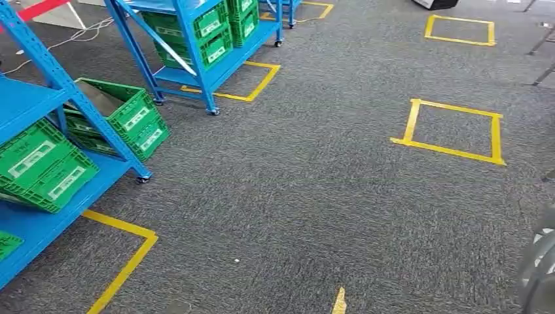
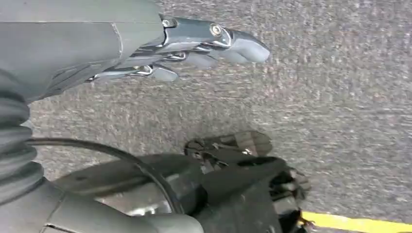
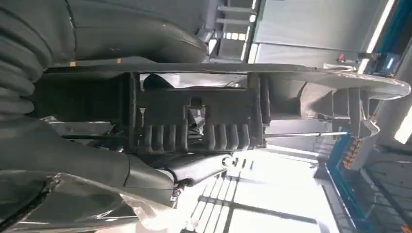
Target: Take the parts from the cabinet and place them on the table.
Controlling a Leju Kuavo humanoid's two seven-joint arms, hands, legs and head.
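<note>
The right hand (image 3: 160, 145) has hold of a dark grey plastic part (image 3: 233, 111), a long flat piece with ribs and slots along its underside. The thick thumb lies along one face of it and darker fingers (image 3: 199, 167) come round the other, so the part is clamped across its middle. Its long axis runs straight out past the hand, one pale end reaching well beyond the fingers toward a blue frame (image 3: 347, 194).

The left hand (image 2: 194, 46) hangs over grey carpet (image 2: 340, 121), holding nothing, its fingers lying close together and nearly straight.

Blue shelving (image 1: 39, 111) with green crates (image 1: 42, 167) stands on the left-hand side, yellow tape squares (image 1: 451, 131) on the floor ahead.
</note>
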